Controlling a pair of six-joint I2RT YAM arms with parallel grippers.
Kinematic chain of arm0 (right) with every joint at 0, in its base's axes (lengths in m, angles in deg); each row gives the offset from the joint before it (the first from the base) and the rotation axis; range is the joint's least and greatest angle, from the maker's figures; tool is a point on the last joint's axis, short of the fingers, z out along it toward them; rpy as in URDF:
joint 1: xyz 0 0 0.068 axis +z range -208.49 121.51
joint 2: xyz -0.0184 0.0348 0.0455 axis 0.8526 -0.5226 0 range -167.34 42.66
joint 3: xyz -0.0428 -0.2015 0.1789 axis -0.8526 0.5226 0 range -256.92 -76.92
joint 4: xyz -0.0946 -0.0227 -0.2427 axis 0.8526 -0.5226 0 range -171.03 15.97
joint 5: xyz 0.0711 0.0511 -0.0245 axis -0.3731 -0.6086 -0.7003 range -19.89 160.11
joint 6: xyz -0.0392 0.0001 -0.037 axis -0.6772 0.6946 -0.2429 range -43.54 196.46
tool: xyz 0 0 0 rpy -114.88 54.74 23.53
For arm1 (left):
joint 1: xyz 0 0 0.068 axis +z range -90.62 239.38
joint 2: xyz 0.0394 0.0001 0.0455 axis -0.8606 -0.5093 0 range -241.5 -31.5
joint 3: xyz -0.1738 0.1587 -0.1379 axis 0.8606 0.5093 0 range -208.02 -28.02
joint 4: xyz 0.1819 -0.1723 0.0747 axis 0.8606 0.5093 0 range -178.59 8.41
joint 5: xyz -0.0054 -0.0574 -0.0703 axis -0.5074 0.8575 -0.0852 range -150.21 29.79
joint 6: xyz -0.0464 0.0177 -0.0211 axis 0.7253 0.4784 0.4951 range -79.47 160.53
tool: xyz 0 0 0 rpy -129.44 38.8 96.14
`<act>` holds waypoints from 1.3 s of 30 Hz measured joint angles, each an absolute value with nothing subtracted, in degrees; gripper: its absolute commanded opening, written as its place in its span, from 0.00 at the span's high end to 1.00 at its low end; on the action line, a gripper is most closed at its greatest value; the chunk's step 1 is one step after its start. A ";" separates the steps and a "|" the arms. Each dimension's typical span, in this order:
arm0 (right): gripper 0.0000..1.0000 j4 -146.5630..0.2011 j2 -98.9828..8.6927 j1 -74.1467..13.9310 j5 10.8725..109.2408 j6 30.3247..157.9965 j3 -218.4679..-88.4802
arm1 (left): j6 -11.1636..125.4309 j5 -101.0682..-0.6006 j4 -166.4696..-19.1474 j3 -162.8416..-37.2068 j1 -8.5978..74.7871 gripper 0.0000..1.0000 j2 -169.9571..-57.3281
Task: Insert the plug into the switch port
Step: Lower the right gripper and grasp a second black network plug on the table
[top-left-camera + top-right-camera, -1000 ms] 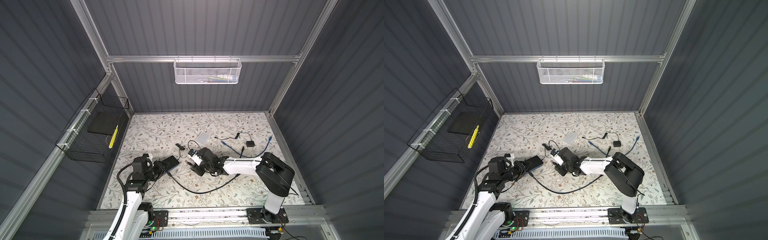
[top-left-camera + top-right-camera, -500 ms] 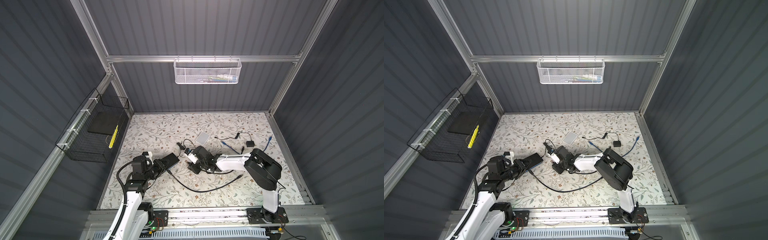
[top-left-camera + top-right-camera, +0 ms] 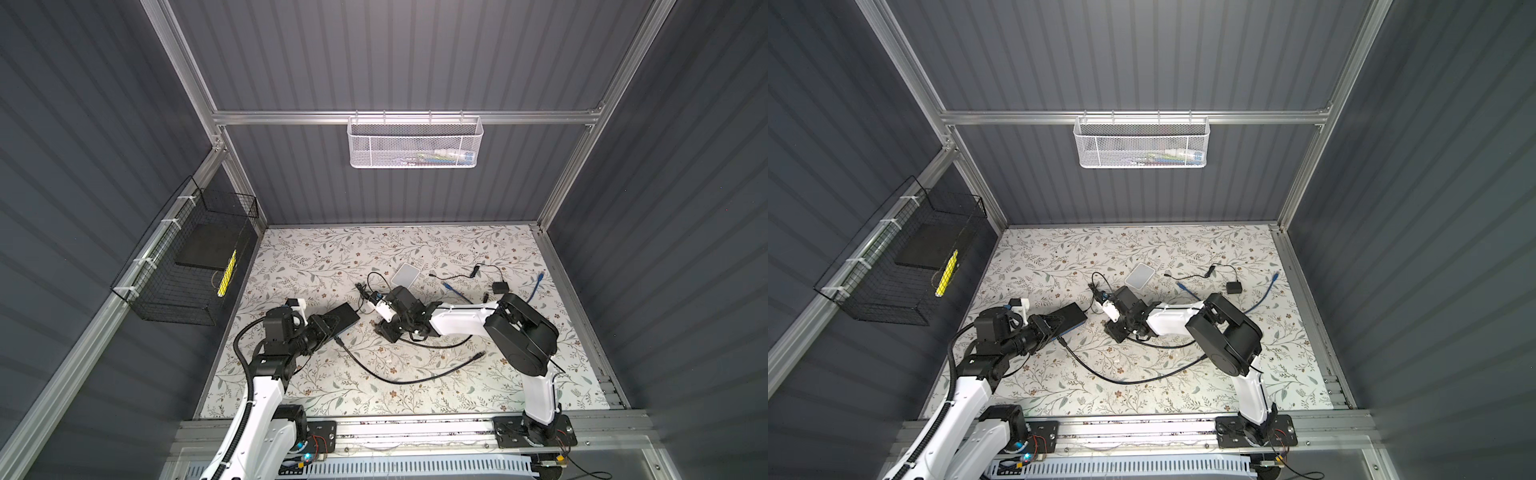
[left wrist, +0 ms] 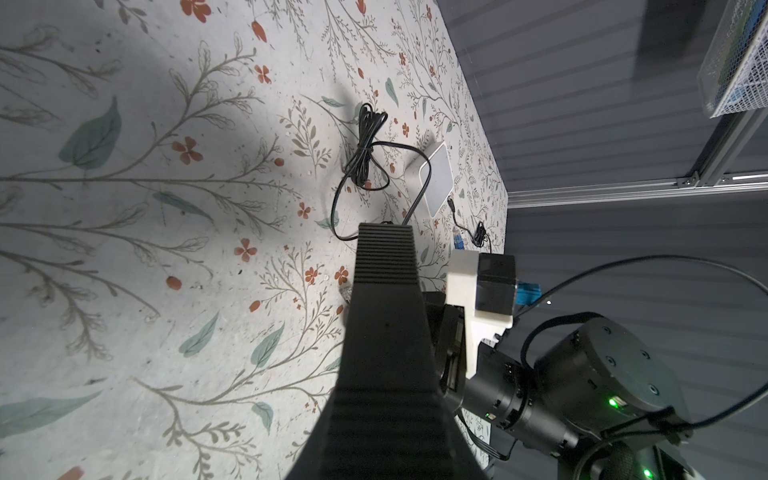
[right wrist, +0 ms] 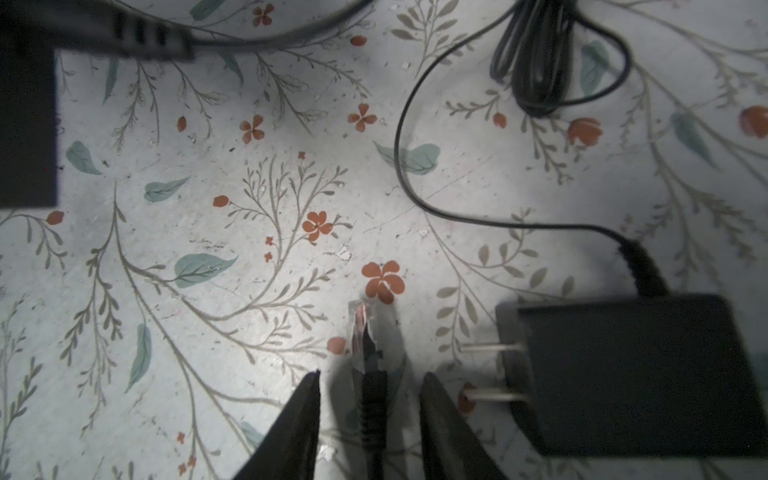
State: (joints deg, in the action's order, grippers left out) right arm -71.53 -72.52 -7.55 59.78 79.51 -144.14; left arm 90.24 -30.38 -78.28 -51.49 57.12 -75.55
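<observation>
The left gripper (image 3: pixel 325 328) is shut tight on one end of the switch (image 3: pixel 340 318), a flat black box. In both top views it holds the switch low on the left side of the mat (image 3: pixel 316 257). I cannot tell if the switch touches the mat.

The right gripper (image 5: pixel 370 374) is open. In the right wrist view its two fingers (image 5: pixel 301 415) stand one on each side of the wire (image 5: pixel 374 419) behind the plug (image 5: pixel 362 332). There is a gap on both sides, so they do not touch it. The plug is small and clear. It lies on the mat near the middle and points away from the gripper. A black charger (image 5: pixel 631 374) with two metal pins lies just beside the plug. A corner of the switch shows at the edge of this view, well apart from the plug. The plug is not in the switch yet
</observation>
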 measured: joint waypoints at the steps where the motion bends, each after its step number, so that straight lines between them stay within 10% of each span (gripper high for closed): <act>1: 0.63 -71.53 -72.52 -7.55 59.69 79.58 -144.12 | 90.22 -30.38 -78.33 -51.49 57.12 1.00 -75.55; 19: 0.72 -72.01 -72.52 -7.55 58.93 80.17 -144.01 | 90.22 -30.38 -78.85 -51.53 57.12 1.00 -76.06; 28: 1.00 -72.16 -72.74 -7.62 58.45 79.75 -144.14 | 90.20 -30.36 -80.32 -51.57 57.12 1.00 -77.50; 39: 1.00 -69.69 -69.81 -10.59 51.35 83.20 -140.27 | 90.50 -30.16 -82.72 -51.53 57.12 1.00 -74.26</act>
